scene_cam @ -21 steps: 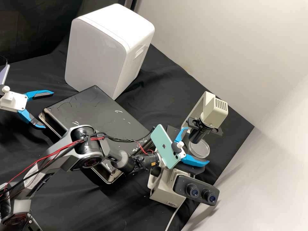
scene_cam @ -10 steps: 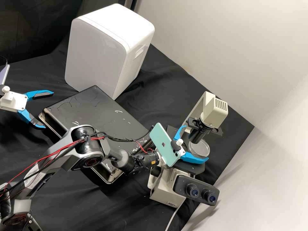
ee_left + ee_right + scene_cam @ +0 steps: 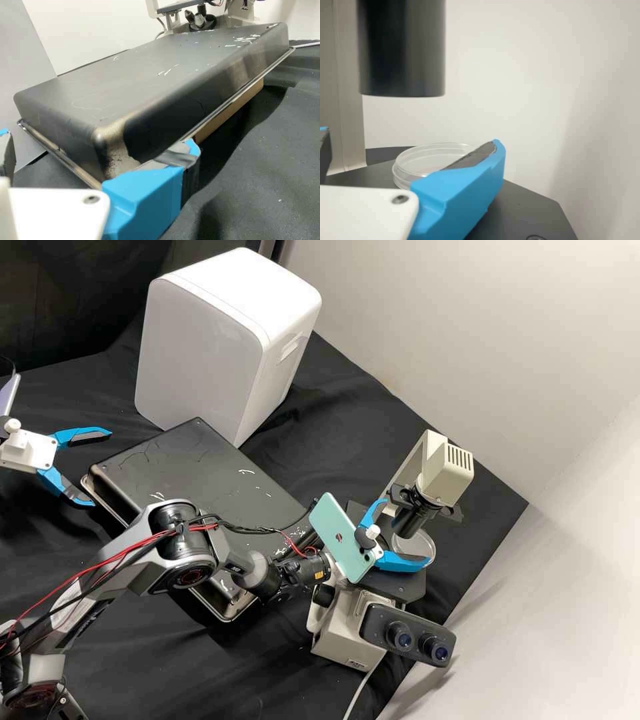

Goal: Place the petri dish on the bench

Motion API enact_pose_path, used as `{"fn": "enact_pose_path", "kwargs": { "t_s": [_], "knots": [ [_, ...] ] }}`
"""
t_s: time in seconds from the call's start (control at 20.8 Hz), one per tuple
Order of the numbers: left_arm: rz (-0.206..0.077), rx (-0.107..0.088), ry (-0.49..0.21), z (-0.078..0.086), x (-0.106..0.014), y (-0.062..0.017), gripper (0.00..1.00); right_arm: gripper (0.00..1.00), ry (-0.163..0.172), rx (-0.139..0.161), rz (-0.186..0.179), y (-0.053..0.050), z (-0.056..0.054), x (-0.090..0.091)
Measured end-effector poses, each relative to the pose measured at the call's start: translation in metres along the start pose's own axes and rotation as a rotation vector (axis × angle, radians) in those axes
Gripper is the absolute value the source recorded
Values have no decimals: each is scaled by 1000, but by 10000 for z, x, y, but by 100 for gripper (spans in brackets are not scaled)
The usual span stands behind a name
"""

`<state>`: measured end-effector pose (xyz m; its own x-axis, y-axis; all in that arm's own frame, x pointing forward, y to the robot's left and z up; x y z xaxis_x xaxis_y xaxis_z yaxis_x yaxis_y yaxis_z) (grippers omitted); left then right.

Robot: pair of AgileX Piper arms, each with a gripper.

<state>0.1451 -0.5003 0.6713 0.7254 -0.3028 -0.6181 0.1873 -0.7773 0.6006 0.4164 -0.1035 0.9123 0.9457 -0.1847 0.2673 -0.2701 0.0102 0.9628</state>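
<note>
The left gripper point(image 3: 99, 468) hangs at the left edge of the black bench point(image 3: 333, 413). Its 2 blue fingers are spread wide and hold nothing, just beside the short end of a dark upturned tray point(image 3: 200, 473). Behind the tray stands 1 white box-shaped appliance point(image 3: 227, 340). The right arm point(image 3: 173, 553) reaches across the tray's near corner to the microscope point(image 3: 347, 633) at the right. The right gripper point(image 3: 407, 531) is over the microscope's black stage point(image 3: 400, 587) with its fingers parted and nothing clamped. The petri dish point(image 3: 427, 160), clear and round, lies flat on that stage, not on the bench. It sits between the 2 fingers and below the black condenser tube point(image 3: 402, 47). Whether a finger touches the rim of the dish cannot be told.
</note>
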Motion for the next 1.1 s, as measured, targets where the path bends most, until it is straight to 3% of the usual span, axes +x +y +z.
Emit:
{"fn": "enact_pose_path", "kwargs": {
  "t_s": [1.1],
  "knots": [
    [-8, -4, 7, 3, 6, -16, 100, 0, 11, 8, 9, -4, 3, 1]
  ]
}}
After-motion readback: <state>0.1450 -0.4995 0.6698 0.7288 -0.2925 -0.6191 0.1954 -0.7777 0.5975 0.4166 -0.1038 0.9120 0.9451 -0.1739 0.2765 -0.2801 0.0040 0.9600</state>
